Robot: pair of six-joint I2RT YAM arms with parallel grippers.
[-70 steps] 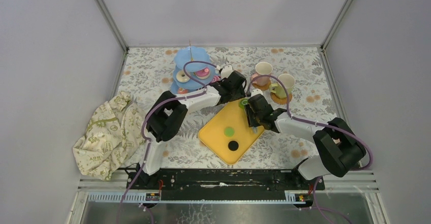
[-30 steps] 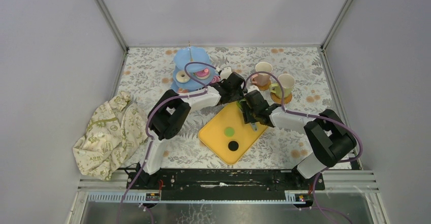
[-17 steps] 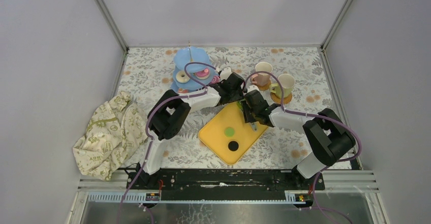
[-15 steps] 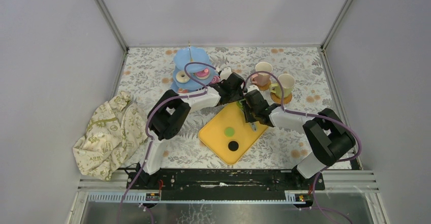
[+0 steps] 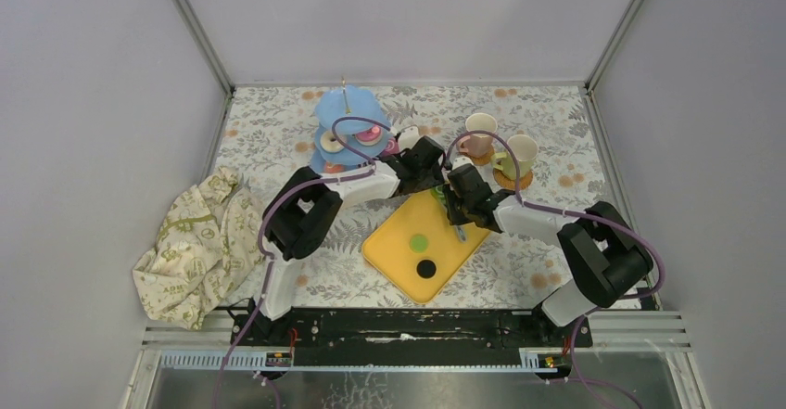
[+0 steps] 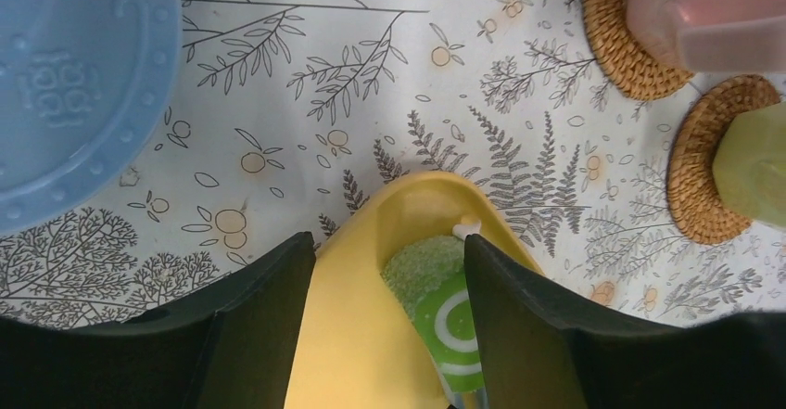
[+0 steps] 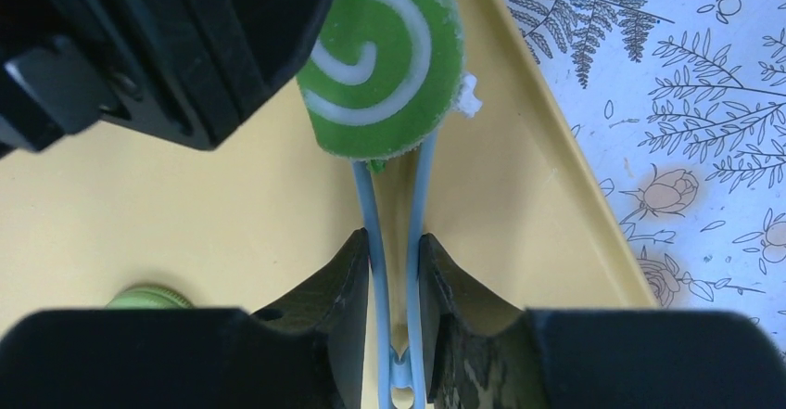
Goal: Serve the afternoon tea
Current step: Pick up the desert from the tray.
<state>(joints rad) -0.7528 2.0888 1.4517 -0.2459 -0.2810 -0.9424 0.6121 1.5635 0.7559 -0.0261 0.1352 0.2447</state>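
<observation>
Nearest the bases, a black pastry (image 5: pixel 425 266) & a second green pastry (image 5: pixel 418 240) lay on the yellow tray (image 5: pixel 394 242), neither touched. Just past them the right gripper (image 7: pixel 394 247) was pressed onto the shanks of the blue tongs (image 7: pixel 399 370), squeezing them so their tips pinched the green swirl pastry (image 7: pixel 380 57) by its near edge, over the tray's far corner. Whether it rested on the tray or hung just above: can't tell. The tongs' long axis ran straight out from the right gripper, away from the bases, w/ the pastry at the far end. Right beyond, the left gripper (image 6: pixel 387 247) faced in from the opposite side, fingers spread, holding nothing. The pastry sat btwn them but off-centre, hard by one finger & clear of the other; contact w/ that finger not discernible. So the two grippers stood nose to nose across one pastry. My read: the coming move hinged on that, prob. the left gripper backing away, still open, leaving the pastry w/ the tongs. Farther out & leftward stood the light-blue stand (image 5: pixel 335 112), nearer the left arm than the right. Far right were the pink mug (image 5: pixel 479 129) & pale green mug (image 5: pixel 519 152) on wicker coasters (image 6: pixel 630 47).
</observation>
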